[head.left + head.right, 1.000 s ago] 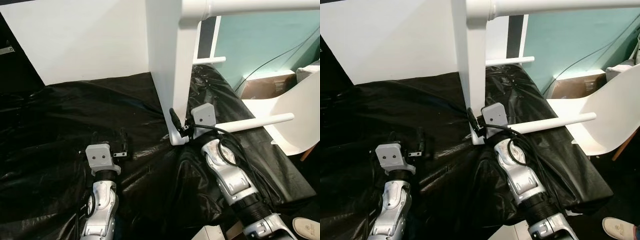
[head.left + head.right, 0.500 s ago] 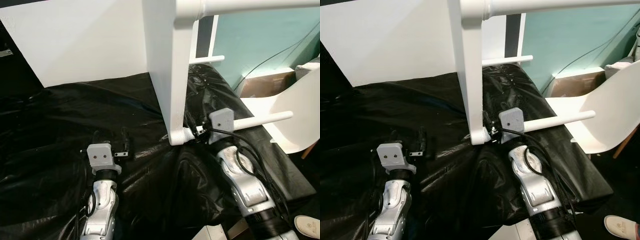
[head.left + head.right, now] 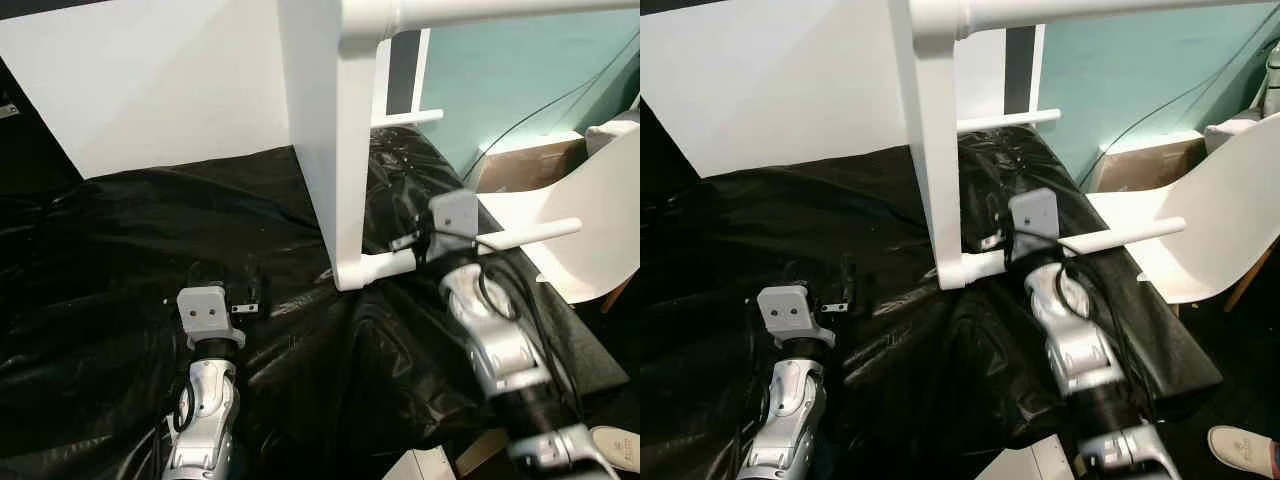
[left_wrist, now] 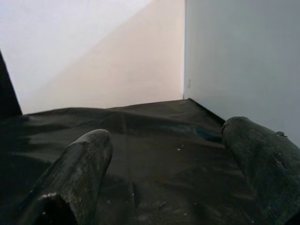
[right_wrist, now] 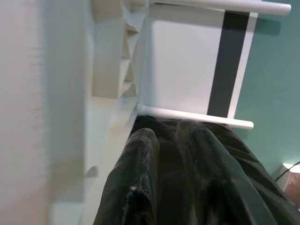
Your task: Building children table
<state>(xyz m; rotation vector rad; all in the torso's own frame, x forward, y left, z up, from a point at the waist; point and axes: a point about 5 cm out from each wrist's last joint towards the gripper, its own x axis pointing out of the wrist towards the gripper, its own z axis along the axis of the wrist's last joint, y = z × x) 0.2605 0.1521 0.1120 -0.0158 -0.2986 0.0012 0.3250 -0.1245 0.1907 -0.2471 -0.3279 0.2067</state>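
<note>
The right gripper point(image 3: 418, 240) is seen with its fingers drawn together, unclamped, beside a white table leg point(image 3: 460, 246) plugged into the upended white table top point(image 3: 335, 150). The left gripper point(image 3: 222, 285) is held spread apart over the black plastic sheet point(image 3: 120, 260). A white chair point(image 3: 600, 230) stands nearby.

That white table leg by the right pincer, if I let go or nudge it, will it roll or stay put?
The white table leg is a round rod, so it would probably roll if free. Its near end seems seated in the tabletop's corner socket, which likely restrains it. The crinkled black plastic sheet beneath looks slick. The right pincer sits at that leg.
</note>
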